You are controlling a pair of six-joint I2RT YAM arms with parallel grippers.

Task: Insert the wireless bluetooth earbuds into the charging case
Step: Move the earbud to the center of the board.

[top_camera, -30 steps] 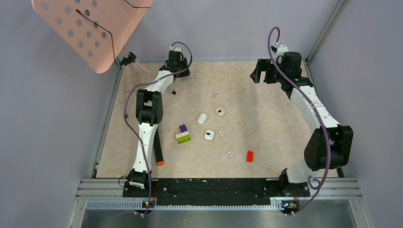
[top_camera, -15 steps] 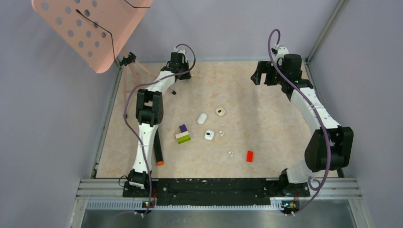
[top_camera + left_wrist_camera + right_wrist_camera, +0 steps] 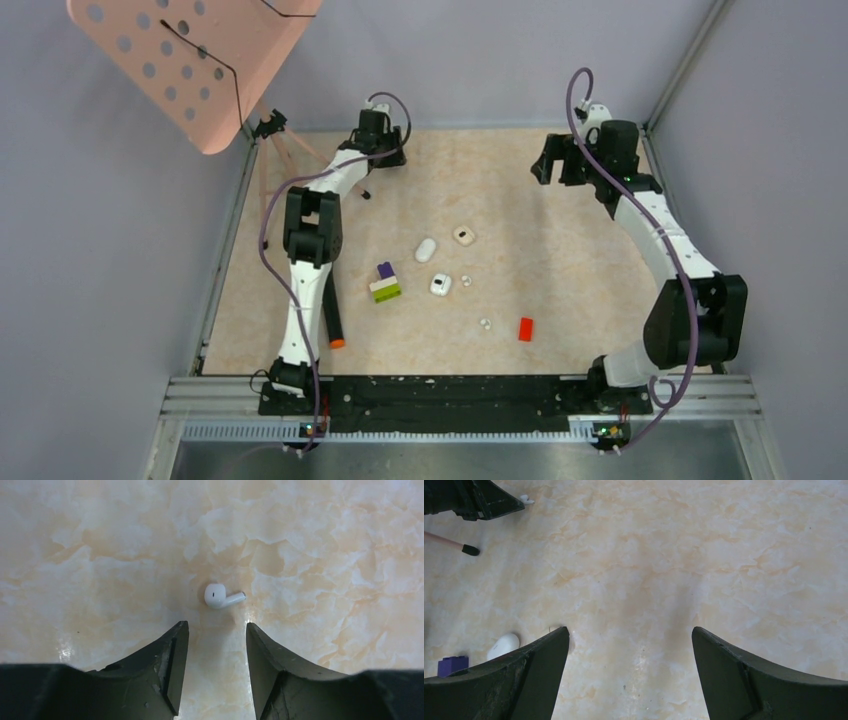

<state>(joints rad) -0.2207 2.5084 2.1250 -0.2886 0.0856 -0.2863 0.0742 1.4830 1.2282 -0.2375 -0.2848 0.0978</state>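
Observation:
One stemmed white earbud [image 3: 220,595] lies flat on the marble table just beyond the tips of my left gripper [image 3: 216,627]. That gripper is open, with nothing between its fingers. It hovers at the back of the table [image 3: 385,152], left of centre. Two more earbuds [image 3: 466,280] [image 3: 485,324] lie mid-table. An open charging case [image 3: 440,285] sits beside them, another open case [image 3: 463,236] lies further back, and a closed white case [image 3: 426,249] is to its left. My right gripper [image 3: 630,630] is wide open and empty at the far right [image 3: 550,162].
A purple, white and green brick stack [image 3: 385,282] stands left of the cases. A red brick [image 3: 525,328] lies near the front. A black marker [image 3: 333,320] lies by the left arm. A tripod foot [image 3: 470,550] and a pink perforated board [image 3: 190,60] are at the far left.
The left wrist has shifted a little to the right at the back of the table. The right gripper has drifted slightly to the right. The objects on the table have not moved.

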